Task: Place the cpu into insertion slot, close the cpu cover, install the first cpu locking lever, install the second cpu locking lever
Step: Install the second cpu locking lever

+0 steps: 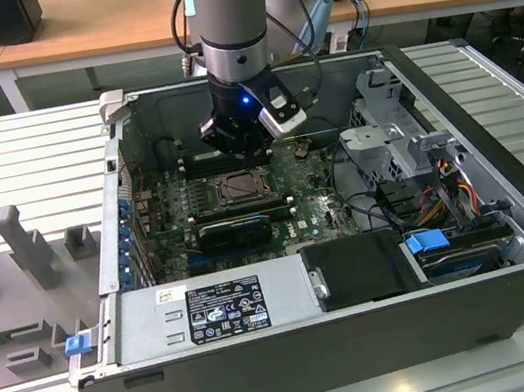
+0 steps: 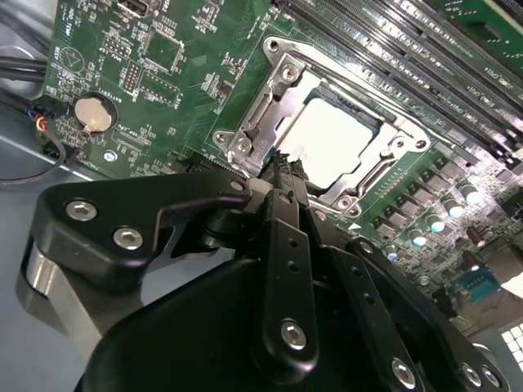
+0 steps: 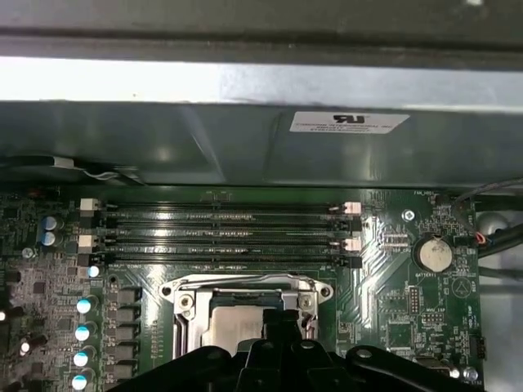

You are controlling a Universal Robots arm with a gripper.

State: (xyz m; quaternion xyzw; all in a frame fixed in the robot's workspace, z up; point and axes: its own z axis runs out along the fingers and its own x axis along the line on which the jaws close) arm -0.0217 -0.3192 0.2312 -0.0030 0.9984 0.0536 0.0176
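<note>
The insertion slot (image 1: 241, 190) sits on the green board inside the open computer case. In the second wrist view the pale square cpu (image 2: 335, 143) lies flat in it. The silver cpu cover (image 2: 274, 90) lies down around the chip, which shows through the cover's window. My gripper (image 2: 283, 167) hangs just over the socket's near edge, fingers shut together with nothing between them. In the first wrist view the gripper (image 3: 278, 322) overlaps the cover (image 3: 245, 286) and part of the cpu (image 3: 225, 331). In the exterior view the gripper (image 1: 242, 149) hovers right above the socket. I cannot make out the locking levers.
Black memory slots (image 3: 221, 237) run beside the socket, and a coin battery (image 3: 431, 253) lies further off. A black ribbed heatsink (image 1: 234, 229), a power supply (image 1: 211, 307), a drive cage (image 1: 396, 121) and cables (image 1: 445, 194) crowd the case, whose walls close in all round.
</note>
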